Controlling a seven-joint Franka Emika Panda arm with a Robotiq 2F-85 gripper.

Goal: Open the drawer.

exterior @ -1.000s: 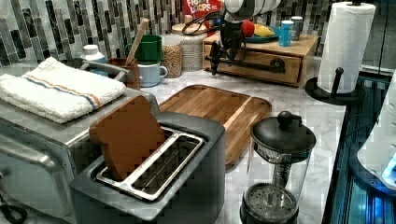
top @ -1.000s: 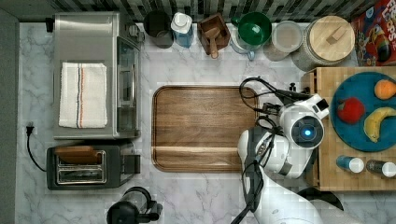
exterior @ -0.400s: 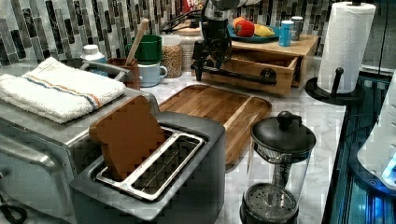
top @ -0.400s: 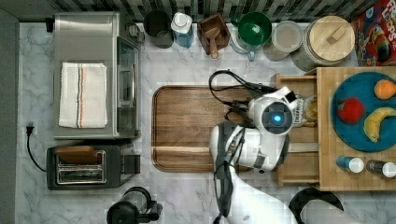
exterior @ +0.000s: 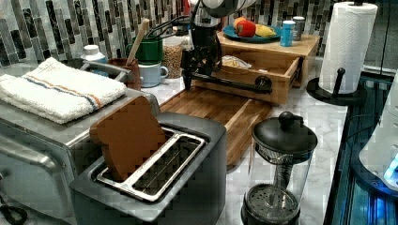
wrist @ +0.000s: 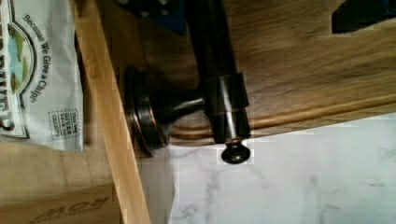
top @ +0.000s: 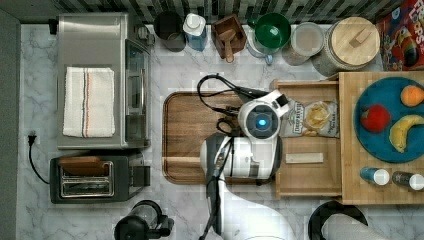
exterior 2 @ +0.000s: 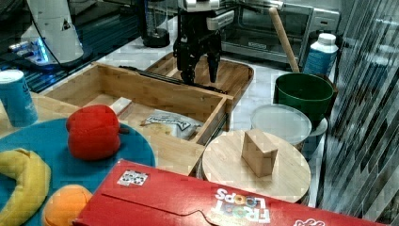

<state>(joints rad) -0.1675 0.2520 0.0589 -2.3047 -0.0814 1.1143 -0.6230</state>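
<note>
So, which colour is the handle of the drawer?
Black, with a bronze tint; the handle of the drawer shows best in the wrist view.

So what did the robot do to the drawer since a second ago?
The drawer slid out from its cabinet toward the top view's left, over the wooden tray, drawn by the gripper at its black handle. The toaster and fruit plate stayed put.

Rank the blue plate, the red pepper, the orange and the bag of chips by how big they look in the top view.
Largest to smallest in the top view:
1. blue plate
2. bag of chips, partly covered by the arm
3. red pepper
4. orange
The plate is cut off by the picture's edge and still looks largest.
</note>
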